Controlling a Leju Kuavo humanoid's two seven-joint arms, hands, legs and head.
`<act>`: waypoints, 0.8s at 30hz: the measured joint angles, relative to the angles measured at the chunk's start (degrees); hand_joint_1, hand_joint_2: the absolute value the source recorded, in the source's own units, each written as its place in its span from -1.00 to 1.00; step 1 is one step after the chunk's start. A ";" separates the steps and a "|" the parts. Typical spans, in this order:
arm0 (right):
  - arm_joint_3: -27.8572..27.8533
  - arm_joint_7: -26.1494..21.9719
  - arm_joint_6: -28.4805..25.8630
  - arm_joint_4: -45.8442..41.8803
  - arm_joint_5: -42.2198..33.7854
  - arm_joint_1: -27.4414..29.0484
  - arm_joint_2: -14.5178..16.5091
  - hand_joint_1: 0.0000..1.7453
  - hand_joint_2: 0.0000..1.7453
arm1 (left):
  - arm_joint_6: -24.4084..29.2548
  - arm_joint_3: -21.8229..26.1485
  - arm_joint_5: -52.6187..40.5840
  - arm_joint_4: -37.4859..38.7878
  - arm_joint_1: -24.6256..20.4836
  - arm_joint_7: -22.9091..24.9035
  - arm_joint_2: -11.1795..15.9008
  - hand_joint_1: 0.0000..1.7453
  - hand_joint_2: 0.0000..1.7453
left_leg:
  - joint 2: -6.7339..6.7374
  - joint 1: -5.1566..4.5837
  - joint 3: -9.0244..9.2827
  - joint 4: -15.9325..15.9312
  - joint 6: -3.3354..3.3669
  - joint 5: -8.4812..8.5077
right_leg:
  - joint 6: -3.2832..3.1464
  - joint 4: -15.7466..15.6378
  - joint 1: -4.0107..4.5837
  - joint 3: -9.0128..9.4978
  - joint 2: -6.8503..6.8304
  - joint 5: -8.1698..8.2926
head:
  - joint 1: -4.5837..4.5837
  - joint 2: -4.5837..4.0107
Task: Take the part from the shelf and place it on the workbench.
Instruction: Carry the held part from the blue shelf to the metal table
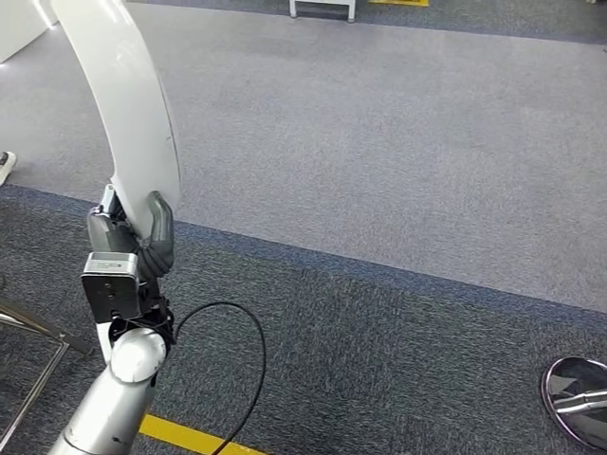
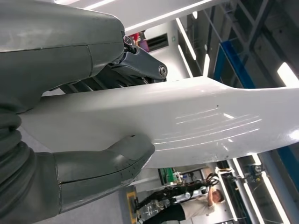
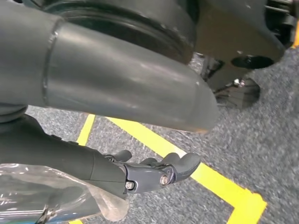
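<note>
Fingers and thumb of the left hand (image 1: 154, 237) clamp the lower end of 1 white curved part (image 1: 125, 95), held upright over grey carpet (image 1: 401, 171), while the right hand (image 3: 155, 170) hangs empty, fingers loosely apart, above 1 yellow floor line (image 3: 211, 179).

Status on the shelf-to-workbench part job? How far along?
Done: the white part is off the shelf, gripped in the left hand; the left wrist view shows thumb and fingers clamped on either face. In hand: the carry, the part raised over grey carpet with a yellow floor line. Left: the placing; the pictures include no workbench. The right hand hangs with nothing in it.
</note>
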 joint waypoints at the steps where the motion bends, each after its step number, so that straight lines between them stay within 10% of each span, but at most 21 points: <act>1: -0.09 -0.04 -0.17 0.00 -0.01 0.01 0.00 -1.00 -1.00 | 0.00 -0.01 0.02 0.03 0.03 0.01 -0.02 1.00 1.00 | 0.26 0.07 -1.63 3.80 -0.24 -1.93 | -0.19 0.00 0.03 0.02 -0.15 -0.05 | -0.08 0.00; 4: -0.24 -0.08 -0.55 0.00 -0.03 0.13 0.00 -1.00 -1.00 | 0.00 -0.02 0.37 0.23 0.32 -0.05 -0.05 1.00 1.00 | 0.40 0.30 -5.22 11.95 -0.55 -4.53 | -0.35 0.02 0.12 0.08 -0.52 -0.14 | -0.10 0.01; 8: -0.32 -0.02 -0.74 0.01 -0.01 0.08 0.04 -1.00 -1.00 | 0.00 -0.07 0.66 0.37 0.41 -0.37 -0.20 1.00 1.00 | 0.70 0.24 0.81 -0.37 0.01 1.99 | -0.11 0.12 0.25 0.39 -0.56 -0.21 | -0.08 0.01; 13: -0.36 0.27 -0.96 0.00 0.01 0.08 0.22 -1.00 -1.00 | 0.01 -0.09 1.36 0.37 0.50 -0.86 -0.53 1.00 1.00 | 0.73 -0.02 2.44 -4.90 1.11 3.09 | 1.27 0.48 0.26 -0.29 -0.65 -0.40 | -0.01 0.01; 19: -0.39 0.27 -1.15 0.01 0.05 0.11 0.26 -1.00 -1.00 | 0.00 -0.12 1.95 0.38 0.79 -1.50 -1.14 1.00 1.00 | 0.85 0.05 1.18 -5.36 2.37 4.50 | 2.15 15.93 0.15 -6.10 -0.43 -9.42 | 0.39 0.01; 24: -0.38 0.25 -1.25 0.00 0.25 -0.03 0.27 -1.00 -1.00 | 0.01 -0.07 1.95 0.41 1.08 -2.15 -1.35 1.00 1.00 | 0.63 -0.06 0.07 -5.08 1.55 5.66 | 1.93 1.67 0.16 3.56 -0.14 -3.54 | 0.34 0.01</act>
